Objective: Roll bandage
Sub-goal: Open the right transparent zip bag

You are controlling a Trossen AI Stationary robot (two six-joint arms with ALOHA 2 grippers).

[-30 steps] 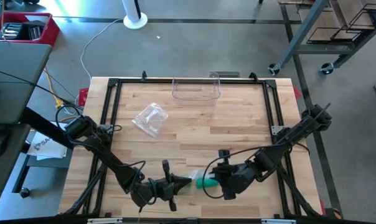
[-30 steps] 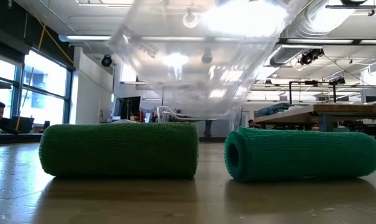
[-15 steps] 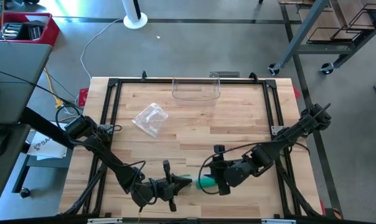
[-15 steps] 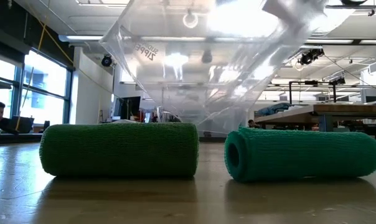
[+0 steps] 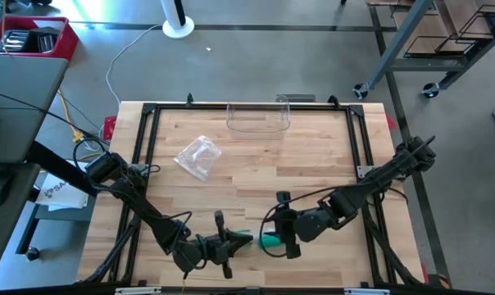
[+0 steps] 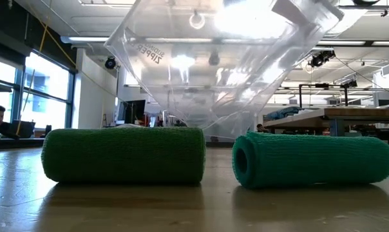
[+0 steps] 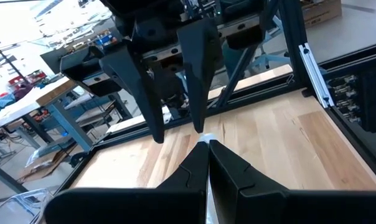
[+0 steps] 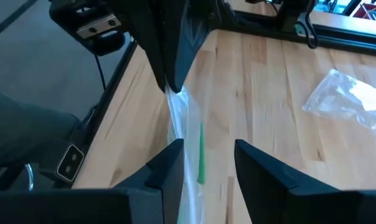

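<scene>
At the near edge of the wooden table (image 5: 256,164), the left gripper (image 5: 246,240) is pinched tight on the edge of a clear zipper bag (image 8: 183,134). The right gripper (image 5: 274,238) faces it from just beside, its fingers (image 8: 169,163) parted with the plastic hanging between them, not clamped. A green bandage roll (image 5: 270,241) lies under the right gripper. Two green bandage rolls (image 6: 123,154) rest side by side close to the low camera. A crumpled plastic bag (image 5: 198,156) and a clear bin (image 5: 257,119) sit farther back.
</scene>
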